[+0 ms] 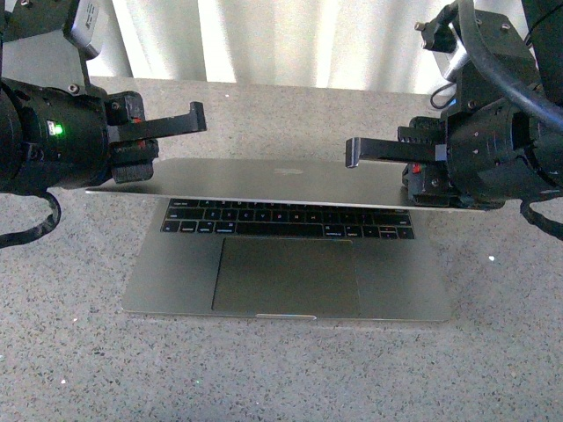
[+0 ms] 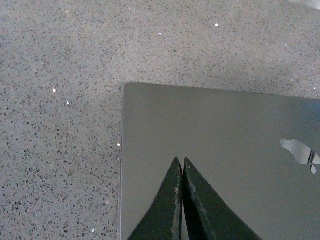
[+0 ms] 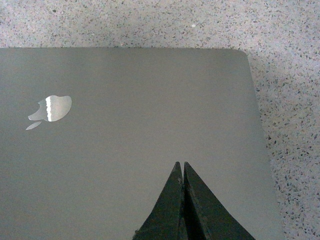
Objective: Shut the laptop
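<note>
The space-grey laptop (image 1: 290, 272) lies on the speckled table, its lid (image 1: 264, 182) only partly lowered, with the black keyboard and trackpad still in view. My left gripper (image 1: 195, 116) is shut and empty above the lid's left end; in the left wrist view its fingertips (image 2: 181, 162) are over the lid (image 2: 225, 150) near its corner. My right gripper (image 1: 354, 151) is shut and empty above the lid's right end; the right wrist view shows it (image 3: 180, 166) over the lid (image 3: 125, 140), with the apple logo (image 3: 50, 110) off to one side.
The speckled grey tabletop (image 1: 70, 352) surrounds the laptop. White curtains (image 1: 290, 40) hang behind the table's far edge.
</note>
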